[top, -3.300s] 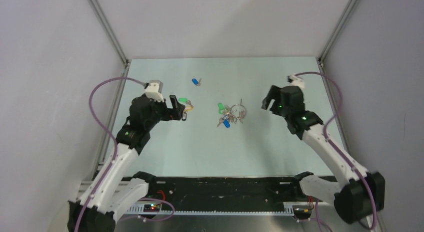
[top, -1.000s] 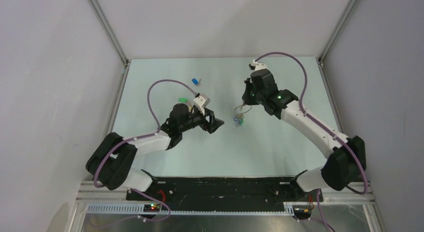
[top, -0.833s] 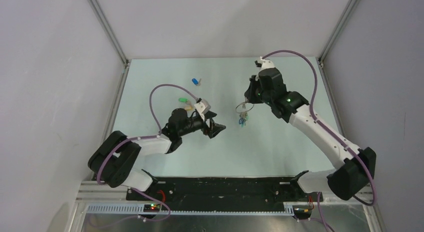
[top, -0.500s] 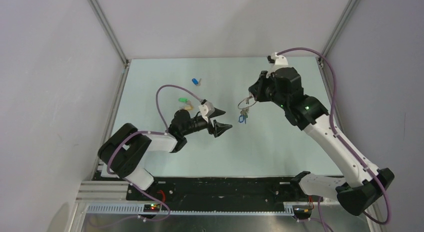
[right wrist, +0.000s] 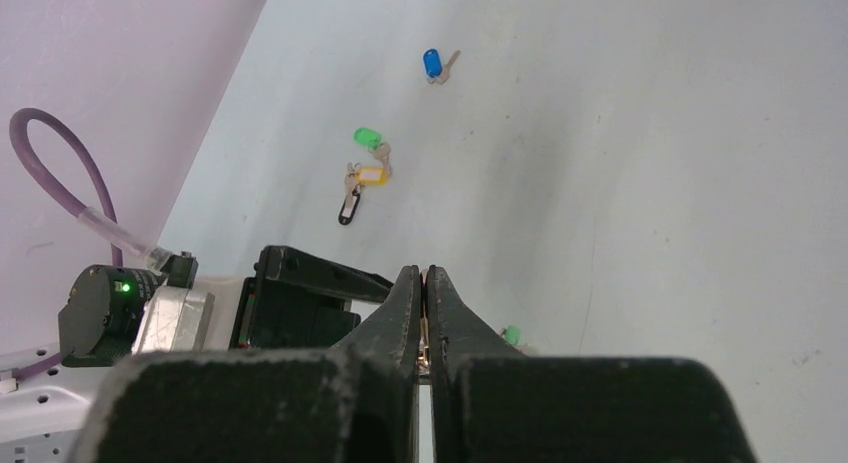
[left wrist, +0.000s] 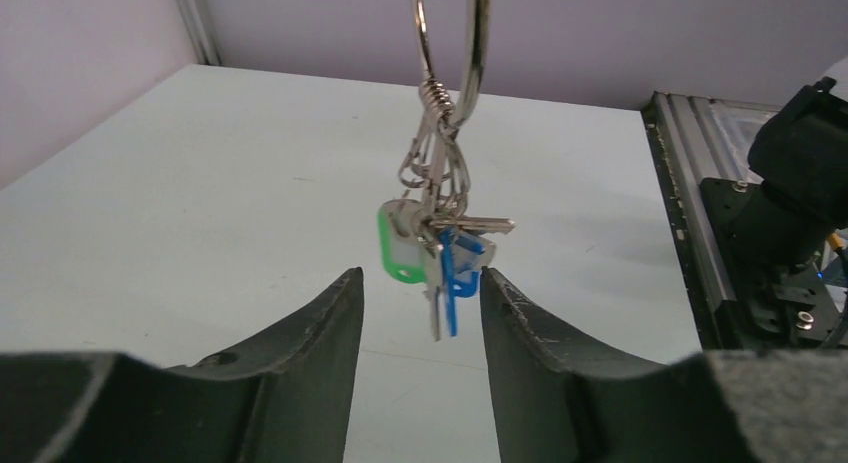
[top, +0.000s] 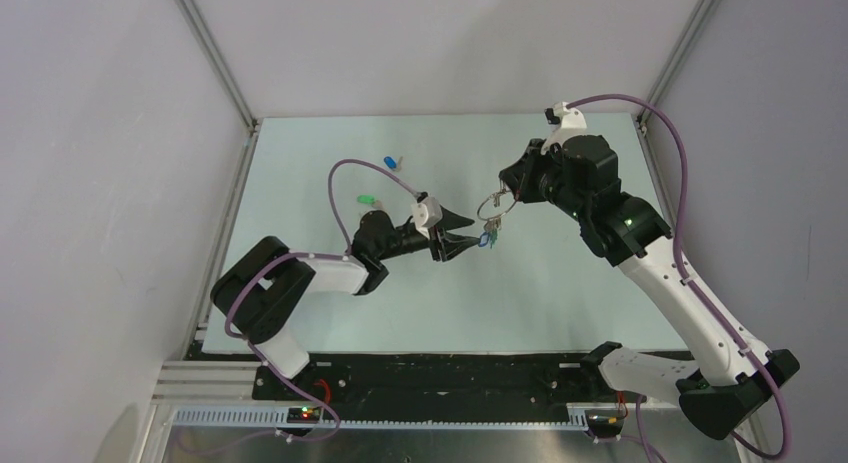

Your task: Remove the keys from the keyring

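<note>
The silver keyring (top: 493, 203) hangs in the air, pinched at its top by my right gripper (top: 508, 190), which is shut on it. In the right wrist view only a thin glint of wire shows between the shut fingertips (right wrist: 421, 271). The keys (left wrist: 435, 258) dangle in a bunch under the keyring (left wrist: 452, 43); one has a green cap and one a blue cap. My left gripper (left wrist: 422, 275) is open, with one finger on either side of the bunch's lower end. Its right finger is close to the blue cap. In the top view the left gripper (top: 462, 233) points right at the keys (top: 486, 238).
Loose on the table at the back left lie a blue-capped key (top: 391, 163) and a green-capped key (top: 366, 199). The right wrist view also shows a yellow-capped key with a dark tag (right wrist: 365, 178) beside them. Grey walls close in the table.
My left gripper has travelled right to the hanging keys and its jaws have narrowed around them. The right arm has lifted the keyring well up off the table.
</note>
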You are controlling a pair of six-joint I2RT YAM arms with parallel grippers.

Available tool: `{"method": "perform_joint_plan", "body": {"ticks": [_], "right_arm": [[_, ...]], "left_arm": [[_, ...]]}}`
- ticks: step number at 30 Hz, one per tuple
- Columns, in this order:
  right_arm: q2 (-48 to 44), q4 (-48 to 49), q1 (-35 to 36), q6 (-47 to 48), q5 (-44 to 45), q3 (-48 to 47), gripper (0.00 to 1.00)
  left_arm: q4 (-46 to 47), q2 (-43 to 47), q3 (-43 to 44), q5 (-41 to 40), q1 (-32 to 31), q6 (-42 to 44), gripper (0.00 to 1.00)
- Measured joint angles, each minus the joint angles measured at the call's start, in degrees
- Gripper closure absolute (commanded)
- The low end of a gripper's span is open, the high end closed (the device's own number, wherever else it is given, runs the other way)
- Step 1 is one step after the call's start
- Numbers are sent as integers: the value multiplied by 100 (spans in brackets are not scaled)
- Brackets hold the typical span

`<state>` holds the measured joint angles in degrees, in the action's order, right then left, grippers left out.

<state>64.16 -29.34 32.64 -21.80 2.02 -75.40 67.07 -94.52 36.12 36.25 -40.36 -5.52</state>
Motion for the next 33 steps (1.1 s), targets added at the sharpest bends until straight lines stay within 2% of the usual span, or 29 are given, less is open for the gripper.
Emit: {"method": "perform_joint_plan", "body": {"ticks": [2,8,18,21,22,24,27,30,33], "right_arm": [[0,0,0,-20,-2,0,100],[0,0,0,-44,-4,0,100],[0,-2,0,-61,-20,0,100],[0,-4,0,-63,-22,0,100],[-2,-7,0,-66,-22,0,100],[-2,-24,0,-66,-17,0,100],[-11,-50,-31,-68,7,0,100],[-83,-55,-184,-127,33,50,100],[-306,-11,-584,-264,-20,437,100]], "left_arm": [[9,0,0,48,-26,0,55],[17,-2,0,157,-94,0,57],[50,-345,103,-9,-153,-24,69],[13,-496,249,-94,-153,-68,76],[-4,-531,297,-116,-153,-92,87],[-42,-581,420,-138,-153,-157,98],[-61,-595,557,-131,-153,-221,100],[-433,-487,584,-238,-129,-245,100],[-1499,4,562,-560,-96,-151,100]]}}
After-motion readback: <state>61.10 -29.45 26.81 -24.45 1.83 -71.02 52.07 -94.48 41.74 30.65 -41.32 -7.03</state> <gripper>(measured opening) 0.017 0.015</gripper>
